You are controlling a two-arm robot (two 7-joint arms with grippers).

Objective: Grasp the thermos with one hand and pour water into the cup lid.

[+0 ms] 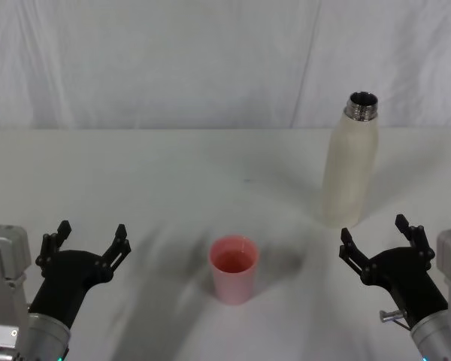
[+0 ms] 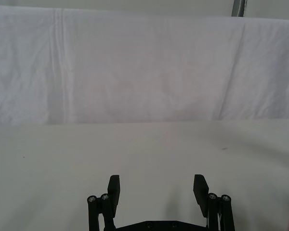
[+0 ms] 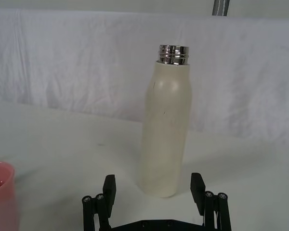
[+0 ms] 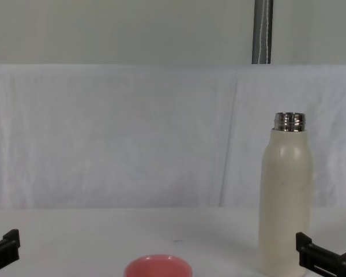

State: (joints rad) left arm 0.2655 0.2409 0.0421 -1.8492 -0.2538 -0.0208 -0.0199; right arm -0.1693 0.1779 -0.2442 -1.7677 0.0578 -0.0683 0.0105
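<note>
The table (image 1: 173,165) is backed by white cloth and carries both task items well apart, leaving room for an arm to reach between them.

The thermos (image 1: 352,167) stands upright toward the far right of the table, cap off, steel neck open at the top. That position suits the right arm, judged the natural one for the grasp; upright and uncapped, it is ready to tip once held.

The right tool (image 1: 380,238) hovers low just in front of the thermos, fingers spread wide and holding nothing. In the right wrist view the bottle's base sits between the two finger lines, so the tool appears aligned for a straight forward approach to the body.

The left tool (image 1: 89,242) is parked at the near left, also wide and unloaded, facing bare cloth.

The cup lid (image 1: 234,268) stands upright near the front centre, mouth up, between the two tools. Its placement is within pouring reach of the right arm.

No grasp is made yet.
</note>
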